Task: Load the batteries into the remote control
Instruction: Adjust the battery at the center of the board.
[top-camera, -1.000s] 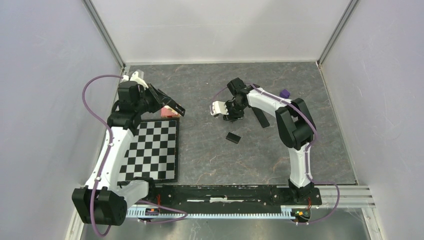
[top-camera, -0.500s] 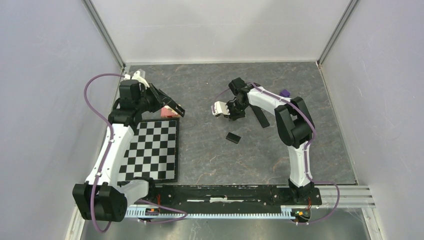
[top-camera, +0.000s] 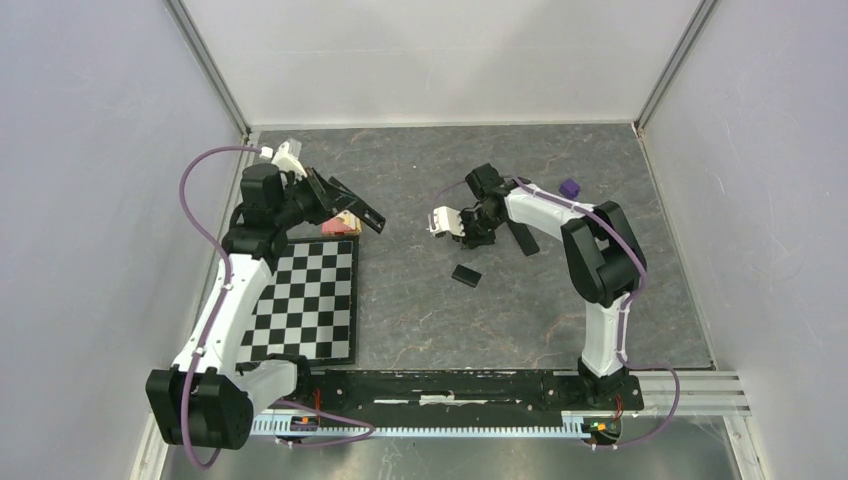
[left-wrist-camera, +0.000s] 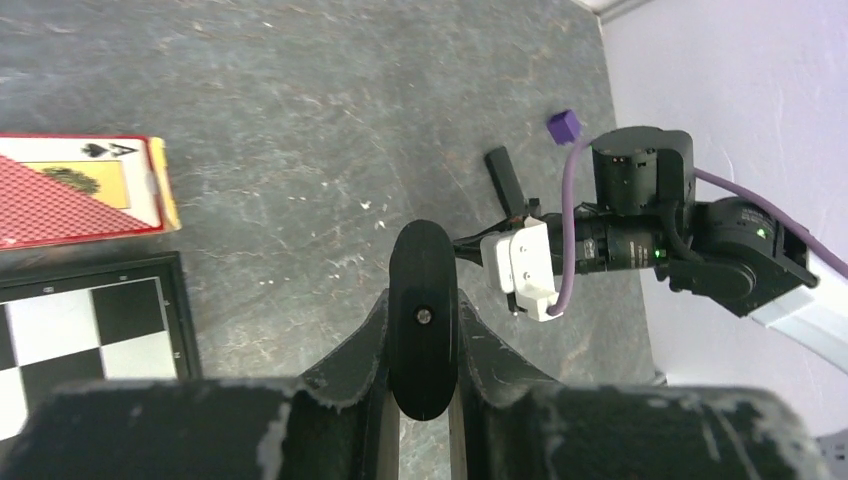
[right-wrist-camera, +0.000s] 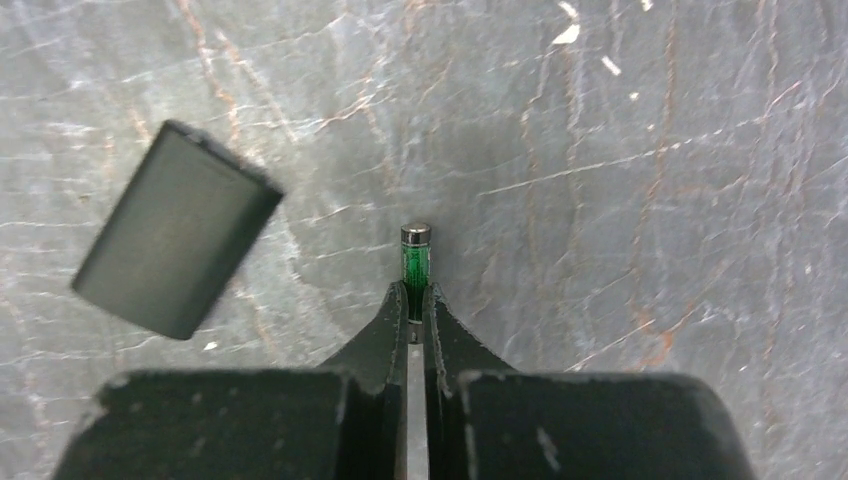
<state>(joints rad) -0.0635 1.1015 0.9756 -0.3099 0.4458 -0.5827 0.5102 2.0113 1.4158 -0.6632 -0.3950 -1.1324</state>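
My left gripper (top-camera: 352, 210) is shut on the slim black remote control (top-camera: 358, 207) and holds it above the table. In the left wrist view the remote (left-wrist-camera: 422, 310) stands end-on between the fingers (left-wrist-camera: 422, 345). My right gripper (top-camera: 474, 234) points down at the table's middle. It is shut on a small thin green battery (right-wrist-camera: 415, 262), whose metal tip sticks out past the gripper (right-wrist-camera: 415, 303). The small black battery cover (right-wrist-camera: 175, 228) lies flat to the left of the battery and also shows in the top view (top-camera: 466, 274). No orange or blue cell shows.
A second black bar remote (top-camera: 521, 236) lies by the right arm and shows in the left wrist view (left-wrist-camera: 505, 178). A purple cube (top-camera: 570, 187) sits behind it. A red playing-card box (top-camera: 338, 224) and a chessboard (top-camera: 300, 300) lie at the left. Walls enclose the table.
My left gripper has swung right and slightly forward with the remote in it. My right gripper has shifted a little back toward me over the table.
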